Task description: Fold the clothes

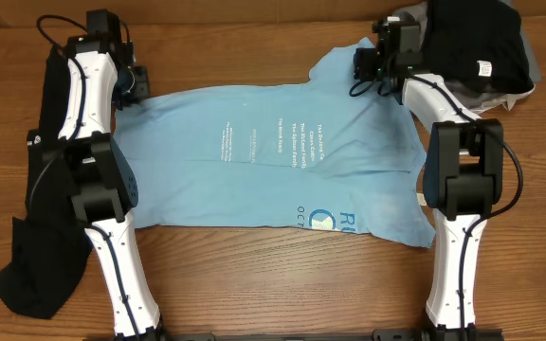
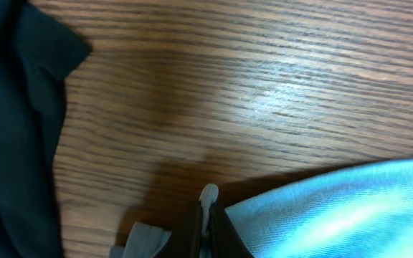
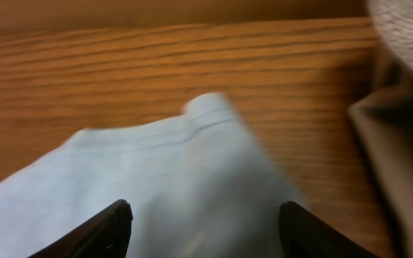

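- Light blue short-sleeved cotton T-shirt with white printed text (image 1: 254, 161): spread flat across the centre of the brown wood-grain tabletop (image 1: 282, 284), hem at frame left, sleeves at frame right.
- Long black fabric garment (image 1: 41, 246): lower left of the overhead view, partly under the left arm, unfolded.
- Dark crumpled garment heap (image 1: 472, 43): upper right corner.
- Left fingers (image 2: 208, 197): pressed together at the shirt's upper-left hem corner. Whether cloth is caught between them cannot be told.
- Right fingers (image 3: 110, 229): spread wide above the upper sleeve (image 3: 206, 122), pinching nothing.
- Step in hand, as judged: securing both upper corners for the first fold.
- Handling advice: lower the right fingers onto the sleeve edge and catch both layers. Raise both corners level and carry them together, keeping clear of the dark heap.
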{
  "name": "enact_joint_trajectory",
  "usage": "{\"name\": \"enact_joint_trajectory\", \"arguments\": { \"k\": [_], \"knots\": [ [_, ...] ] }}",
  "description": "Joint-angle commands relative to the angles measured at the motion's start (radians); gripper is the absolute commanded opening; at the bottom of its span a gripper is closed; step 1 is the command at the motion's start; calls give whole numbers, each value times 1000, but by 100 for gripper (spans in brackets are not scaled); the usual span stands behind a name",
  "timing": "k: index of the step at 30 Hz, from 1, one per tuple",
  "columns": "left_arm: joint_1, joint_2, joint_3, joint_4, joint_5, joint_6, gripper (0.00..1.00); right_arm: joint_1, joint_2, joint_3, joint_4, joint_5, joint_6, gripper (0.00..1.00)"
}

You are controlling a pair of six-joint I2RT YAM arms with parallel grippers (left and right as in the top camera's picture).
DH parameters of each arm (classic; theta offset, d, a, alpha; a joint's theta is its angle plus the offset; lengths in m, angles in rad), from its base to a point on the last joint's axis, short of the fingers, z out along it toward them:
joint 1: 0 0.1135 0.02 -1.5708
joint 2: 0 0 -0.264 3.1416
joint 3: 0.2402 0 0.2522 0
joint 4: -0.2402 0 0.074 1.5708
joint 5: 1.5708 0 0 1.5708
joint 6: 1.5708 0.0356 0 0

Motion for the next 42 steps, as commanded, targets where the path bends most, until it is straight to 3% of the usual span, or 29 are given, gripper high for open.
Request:
{"name": "enact_joint_trajectory", "arguments": {
  "k": [1, 17, 19, 21, 23, 28, 33, 42],
  "knots": [
    [4, -42, 26, -7, -24, -12, 4, -33, 38, 31, 32, 19, 2, 69],
    [4, -42, 26, -9, -24, -13, 4, -15, 72, 31, 93, 5, -6, 68],
    [4, -42, 26, -10, -24, -13, 4, -6, 72, 31, 91, 5, -7, 62],
    [4, -42, 26, -10, -24, -13, 4, 1, 72, 31, 82, 5, -7, 43],
    [4, -42, 26, -10, -24, -13, 4, 9, 72, 31, 68, 4, -6, 33],
    [4, -42, 26, -9, -24, -13, 4, 16, 72, 56, 13, 6, 2, 22],
    [5, -44, 27, 1, -28, 3, 4, 3, 71, 216, -195, 8, 5, 4],
    [6, -87, 97, -48, -76, 2, 4, -41, 71, 658, -734, 5, -7, 4]
  ]
}}
